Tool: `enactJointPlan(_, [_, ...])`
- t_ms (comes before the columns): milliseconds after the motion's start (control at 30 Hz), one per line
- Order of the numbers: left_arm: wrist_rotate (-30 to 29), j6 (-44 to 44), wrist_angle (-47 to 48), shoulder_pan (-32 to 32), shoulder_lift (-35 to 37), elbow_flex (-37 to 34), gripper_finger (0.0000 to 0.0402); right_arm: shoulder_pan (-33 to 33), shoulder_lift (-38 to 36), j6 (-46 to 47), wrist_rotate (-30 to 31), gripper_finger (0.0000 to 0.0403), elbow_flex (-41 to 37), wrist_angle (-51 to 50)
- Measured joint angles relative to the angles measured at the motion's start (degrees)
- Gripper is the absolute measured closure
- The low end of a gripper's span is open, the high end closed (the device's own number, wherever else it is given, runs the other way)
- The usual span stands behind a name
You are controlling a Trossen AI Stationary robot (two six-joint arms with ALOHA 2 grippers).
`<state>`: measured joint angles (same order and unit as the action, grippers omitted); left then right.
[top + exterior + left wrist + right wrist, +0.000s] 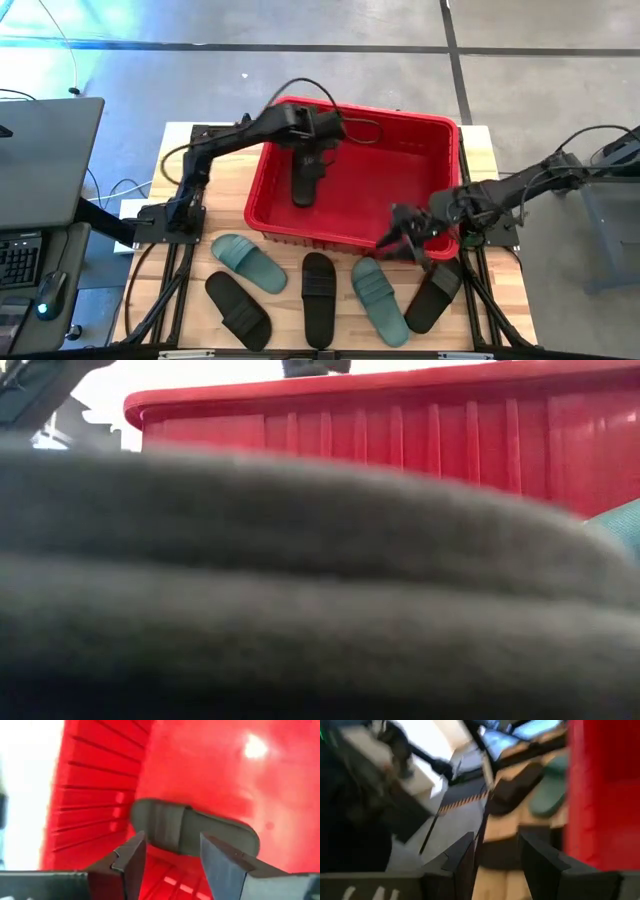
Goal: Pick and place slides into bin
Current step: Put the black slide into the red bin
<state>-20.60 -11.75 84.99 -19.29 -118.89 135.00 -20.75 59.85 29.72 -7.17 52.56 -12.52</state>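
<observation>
The red bin (440, 135) stands at the table's far middle. One black slide (304, 182) lies flat on the bin's floor; it also shows in the left wrist view (200, 830). My left gripper (318, 152) hangs open over it inside the bin, its fingers (131, 857) apart and clear of the slide. My right gripper (405, 238) is open and empty at the bin's near right corner, above the table. On the table lie two teal slides (248, 262) (379, 297) and three black slides (238, 308) (319, 295) (435, 295), all flat.
In the low view a black slide (300, 590) close to the camera blocks most of the picture, with the bin's near wall (400, 435) behind it. A dark desk with a keyboard (30, 200) stands left of the table. Bare wood (480, 150) lies right of the bin.
</observation>
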Motion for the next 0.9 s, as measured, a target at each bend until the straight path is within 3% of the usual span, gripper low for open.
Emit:
enactJointPlan(300, [1.91, 0.0, -5.04, 4.84, 11.67, 0.02, 0.0243, -7.29, 8.45, 6.45, -0.09, 0.0261, 0.0, 2.52])
enactJointPlan(567, [3.01, 0.07, -7.53, 13.15, 18.98, 0.01, 0.0245, -15.09, 14.46, 8.79, -0.77, 0.0261, 0.0, 13.71])
enactJointPlan(900, [3.72, 2.36, -5.86, 28.44, 22.3, 0.0, 0.0245, -26.35, 20.6, 31.25, 1.43, 0.0278, 0.09, 16.71])
